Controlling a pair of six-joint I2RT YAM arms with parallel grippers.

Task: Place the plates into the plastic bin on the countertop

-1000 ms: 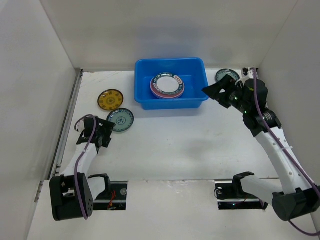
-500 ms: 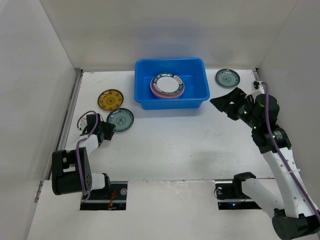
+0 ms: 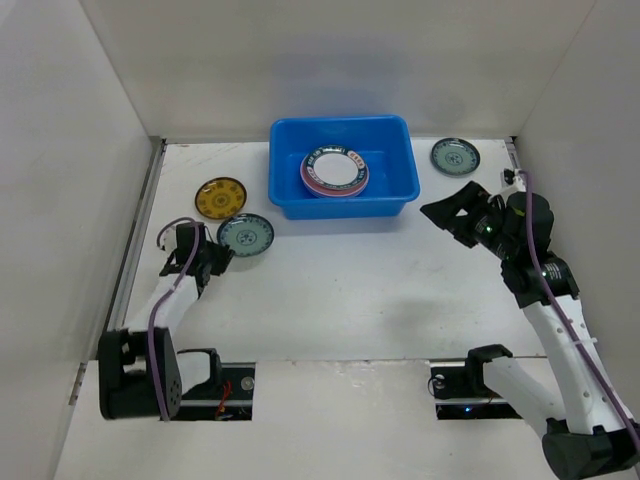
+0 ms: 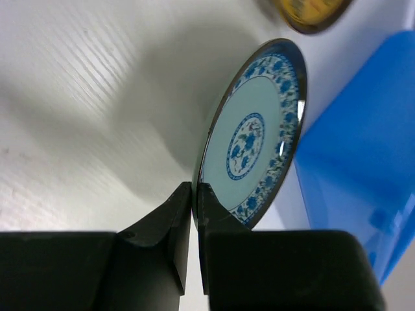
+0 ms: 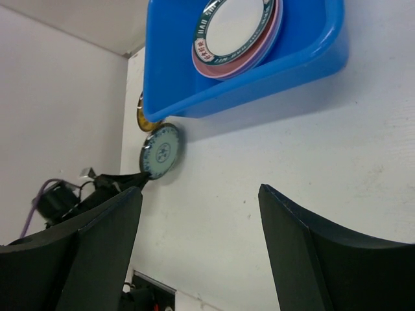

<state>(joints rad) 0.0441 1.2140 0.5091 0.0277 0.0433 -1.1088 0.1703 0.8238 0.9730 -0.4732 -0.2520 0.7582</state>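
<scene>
Plate [image 4: 253, 139] rim pinched, left pincer [image 4: 194, 191] stretched low

The left pincer [image 3: 214, 257] clamps the rim of a blue-patterned plate [image 3: 247, 234], just beside a yellow plate [image 3: 221, 198] on the worktop [image 3: 350, 285]; the blue bin [image 3: 340, 208] holds stacked plates [image 3: 334, 172].

Bright, even light; soft shadow beside plate [image 4: 249, 139]; slight glare on its rim.

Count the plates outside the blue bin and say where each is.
3. A yellow plate lies left of the bin; a blue-patterned plate, nearer the arms, is pinched at its rim by the left gripper; a third plate sits right of the bin. None looks hidden.
</scene>
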